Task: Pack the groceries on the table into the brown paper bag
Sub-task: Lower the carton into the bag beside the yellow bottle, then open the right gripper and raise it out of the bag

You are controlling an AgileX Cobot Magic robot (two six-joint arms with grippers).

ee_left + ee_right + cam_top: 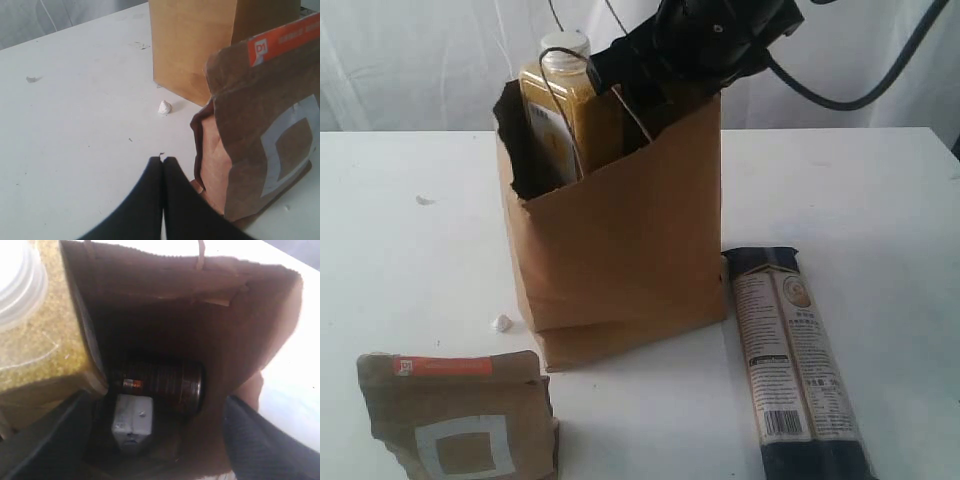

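Exterior view: a tall kraft-brown paper bag (620,250) with a ragged top edge and thin loop handles stands near the middle of the plain white surface (410,260), its base creased and folded under. A yellow bottle with a white cap (565,110) sits inside the bag at the left corner of its mouth, the cap and shoulders rising above the rim. The black right arm (710,40) reaches down from above into the bag's opening. To the right of the bag, close to its base, a long dark pasta pack with pale labels (795,360) lies flat on the surface. At the front left rests a brown kraft pouch with an orange strip and a white-framed square window (460,425), apart from the bag, and a small white crumb (501,323) lies between them. From the right wrist view, the right hand (150,445) hangs over the bag's mouth with its fingers (260,440) spread wide and nothing between them; the bottle stands just beside one finger. At the bottom of the bag a dark metal can (160,382) lies on its side, with a small white carton (132,422) just beside it. From the left wrist view, the left hand (162,162) is low over the surface, its black fingers pressed together and empty, just beside the pouch.
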